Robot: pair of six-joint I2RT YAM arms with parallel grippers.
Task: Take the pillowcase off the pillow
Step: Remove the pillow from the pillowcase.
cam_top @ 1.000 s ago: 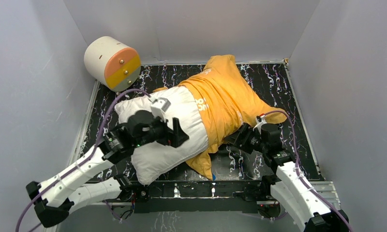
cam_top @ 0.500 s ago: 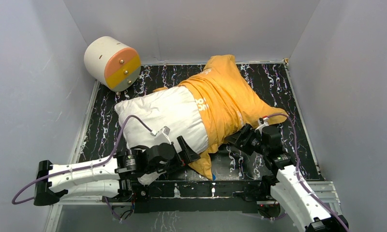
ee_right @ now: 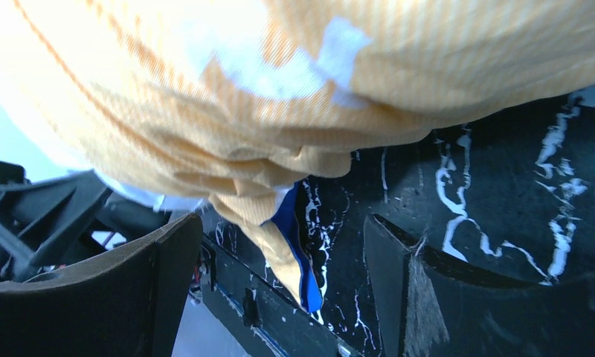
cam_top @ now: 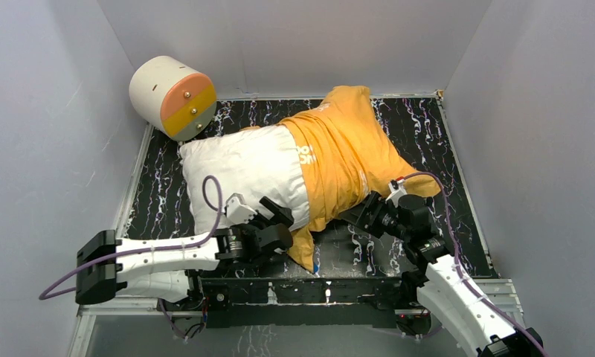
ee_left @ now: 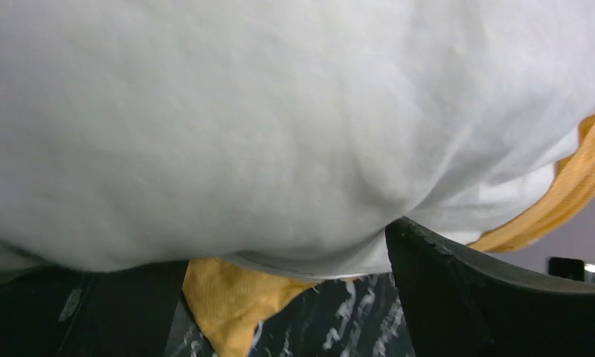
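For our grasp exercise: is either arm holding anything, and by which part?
Nothing is held: the left jaws stand open at the pillow, the right jaws open facing the pillowcase.

Top camera looks down on the whole counter [cam_top: 422, 123] from above its near edge; both wrist cameras, close-up, share the pillowcase [cam_top: 343, 152] near corner.

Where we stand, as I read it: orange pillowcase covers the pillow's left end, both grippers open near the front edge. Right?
Not quite. The top view shows the pillowcase covering the right end of the pillow; the left end is bare. The left gripper and right gripper are open near the front edge.
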